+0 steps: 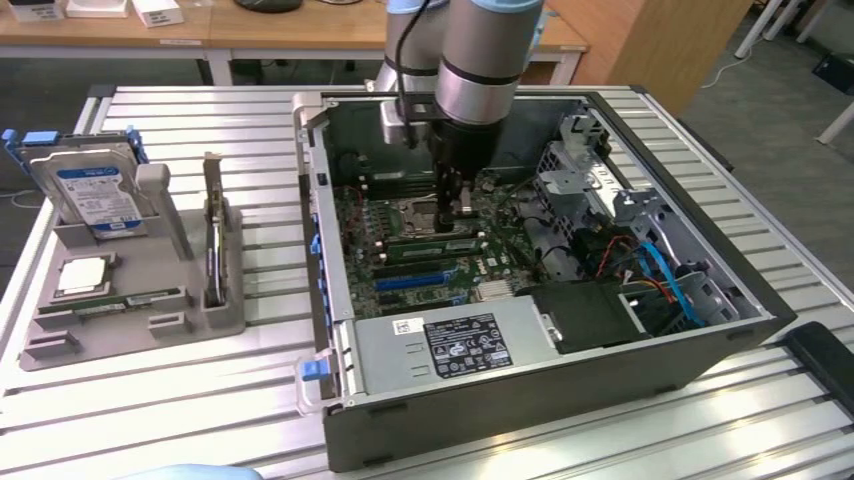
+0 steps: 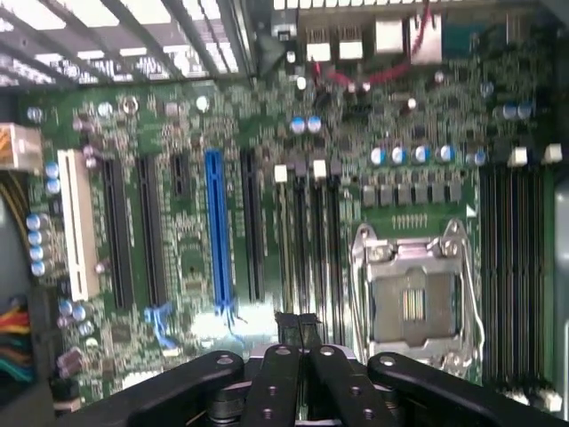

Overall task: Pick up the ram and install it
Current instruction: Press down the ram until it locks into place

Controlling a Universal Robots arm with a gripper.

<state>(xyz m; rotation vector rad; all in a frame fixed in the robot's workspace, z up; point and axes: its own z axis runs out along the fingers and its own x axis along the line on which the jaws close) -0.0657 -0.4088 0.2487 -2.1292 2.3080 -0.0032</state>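
Gripper (image 1: 451,208) is closed with nothing visibly held, low inside the case (image 1: 694,355) over the motherboard (image 2: 191,258). Ram (image 1: 114,302) stands on its long edge in the tray (image 1: 174,262) at the surface's edge on the exterior view's left, well apart, long axis along the tray's near edge.

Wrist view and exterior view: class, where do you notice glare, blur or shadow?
Wrist view: the motherboard looks soft, with a bright glare patch near the blue slot. Exterior view: even room light; the computer case interior is darker.

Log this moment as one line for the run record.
gripper: shut | place: inside computer case, over motherboard slots beside CPU socket | held: nothing
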